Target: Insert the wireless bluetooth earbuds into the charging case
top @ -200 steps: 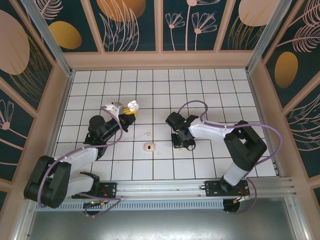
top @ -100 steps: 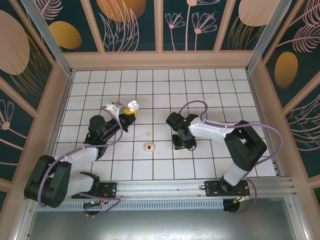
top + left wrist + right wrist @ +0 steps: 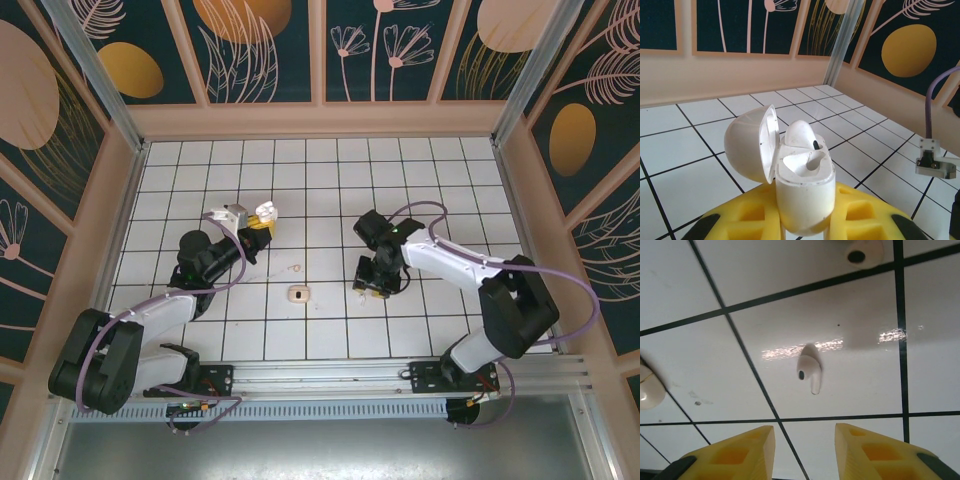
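My left gripper [image 3: 805,225] is shut on the white charging case [image 3: 805,185], which it holds upright above the tiles with the lid [image 3: 750,145] swung open to the left. One earbud [image 3: 802,135] sits in the far socket, and the near socket is empty. From above, the case [image 3: 266,211] shows at the left gripper [image 3: 258,224], left of centre. A second white earbud [image 3: 810,367] lies loose on a tile just ahead of my right gripper [image 3: 805,435]. Its yellow fingers [image 3: 740,450] stand apart with nothing between them. From above, the right gripper [image 3: 370,285] hangs low over the floor.
A small pinkish-beige piece [image 3: 298,294] lies on the tiles between the arms. Two pale pieces show at the right wrist view's edges: one with a dark hole [image 3: 862,250] and one at the left [image 3: 647,387]. Wooden walls [image 3: 320,120] ring the tiled floor.
My right gripper has opened and its arm has shifted a little to the right. The left arm and the case have stayed still.
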Robot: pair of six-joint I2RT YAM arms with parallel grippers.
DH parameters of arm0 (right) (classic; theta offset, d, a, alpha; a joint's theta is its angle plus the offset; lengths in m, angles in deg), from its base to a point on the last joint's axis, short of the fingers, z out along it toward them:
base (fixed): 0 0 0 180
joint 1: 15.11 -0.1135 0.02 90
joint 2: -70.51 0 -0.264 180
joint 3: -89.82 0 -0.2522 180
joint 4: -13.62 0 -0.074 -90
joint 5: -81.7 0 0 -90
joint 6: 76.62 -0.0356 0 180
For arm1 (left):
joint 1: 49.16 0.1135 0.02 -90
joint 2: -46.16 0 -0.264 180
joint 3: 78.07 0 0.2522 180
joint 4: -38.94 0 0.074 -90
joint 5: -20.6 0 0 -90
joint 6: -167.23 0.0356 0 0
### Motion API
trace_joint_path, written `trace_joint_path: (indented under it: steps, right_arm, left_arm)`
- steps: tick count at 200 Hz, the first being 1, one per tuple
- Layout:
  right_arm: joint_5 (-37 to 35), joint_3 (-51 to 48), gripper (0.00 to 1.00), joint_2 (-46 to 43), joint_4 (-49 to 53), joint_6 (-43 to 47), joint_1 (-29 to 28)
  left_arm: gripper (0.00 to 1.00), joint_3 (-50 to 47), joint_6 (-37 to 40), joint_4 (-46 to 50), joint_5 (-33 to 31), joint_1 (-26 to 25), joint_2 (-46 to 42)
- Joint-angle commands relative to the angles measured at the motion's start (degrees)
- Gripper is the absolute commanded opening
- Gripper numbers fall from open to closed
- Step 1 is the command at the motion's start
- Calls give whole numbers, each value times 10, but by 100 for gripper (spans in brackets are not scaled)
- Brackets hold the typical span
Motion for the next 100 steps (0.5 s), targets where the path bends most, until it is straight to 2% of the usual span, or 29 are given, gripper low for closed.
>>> trace_joint_path:
  steps: [1, 100]
  right_arm:
    - [18, -13, 37, 27, -9, -15, 4]
    - [3, 22, 32, 94, -34, 18, 6]
  left_arm:
    - [11, 12, 3, -26, 11, 3, 1]
    - [11, 8, 5, -21, 7, 3, -5]
